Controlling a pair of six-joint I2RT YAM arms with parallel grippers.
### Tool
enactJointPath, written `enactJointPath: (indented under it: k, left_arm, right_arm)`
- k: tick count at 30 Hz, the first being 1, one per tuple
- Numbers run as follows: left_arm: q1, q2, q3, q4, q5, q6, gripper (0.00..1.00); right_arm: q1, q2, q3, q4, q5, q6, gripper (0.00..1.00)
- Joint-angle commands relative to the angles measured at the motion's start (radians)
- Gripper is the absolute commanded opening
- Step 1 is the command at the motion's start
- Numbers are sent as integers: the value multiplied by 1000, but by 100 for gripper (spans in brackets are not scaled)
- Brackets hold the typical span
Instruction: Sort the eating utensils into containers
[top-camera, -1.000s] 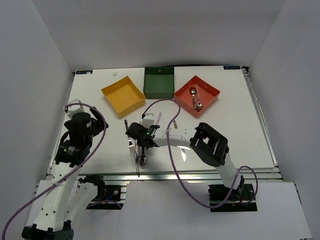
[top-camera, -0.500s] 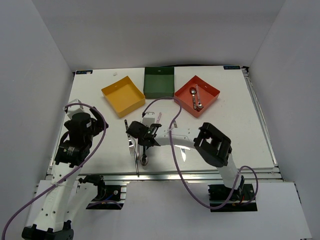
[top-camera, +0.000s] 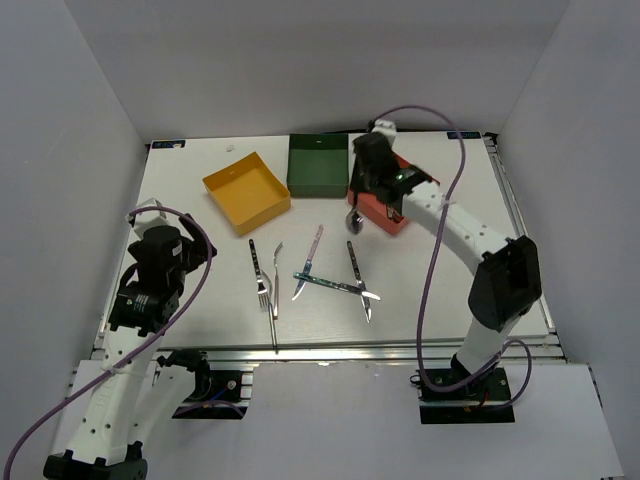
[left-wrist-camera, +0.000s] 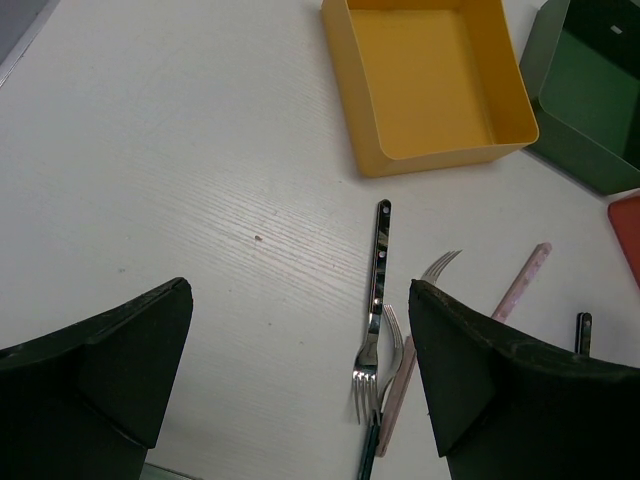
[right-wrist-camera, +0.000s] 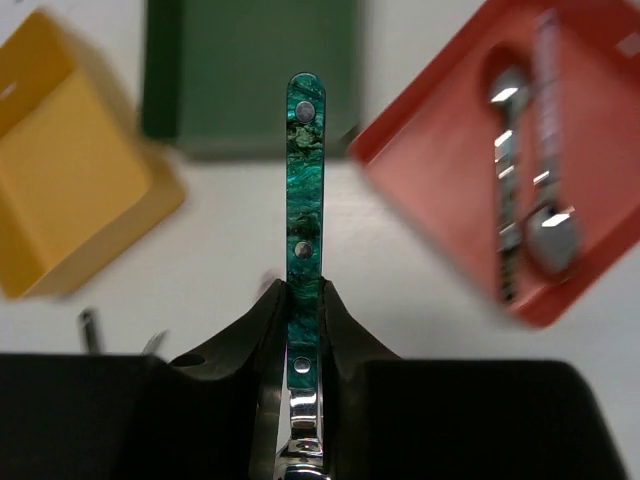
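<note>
— While item one, teal-handled utensil (right-wrist-camera: 303, 170), is hanging aloft, who is holding it?
— Right gripper (right-wrist-camera: 303, 300), fingers pinching its handle, hovering at the red-orange tray's (right-wrist-camera: 430, 120) left corner. Left gripper (left-wrist-camera: 300, 345) is idling, spread wide, holding nothing.
— Step?
— Delivering, by my judgement. Next move is calling for carrying it over the tray, beside two spoons (right-wrist-camera: 525, 200), then releasing.
</note>
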Motion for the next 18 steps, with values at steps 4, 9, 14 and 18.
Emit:
enactJointPath:
  k: [4, 9, 14, 18]
  left_arm:
    - [2, -2, -6, 14, 19, 6, 98]
    - [2, 10, -3, 10, 21, 7, 98]
    - [-6, 9, -6, 14, 25, 7, 98]
    - [-10, 15, -4, 14, 27, 9, 98]
  right_arm:
    - [-276, 163, 293, -67, -150, -387, 0]
    - [-350, 330, 442, -116, -118, -444, 0]
    - [-396, 453, 548, -174, -126, -441, 0]
    - [-403, 458, 519, -156, -150, -426, 0]
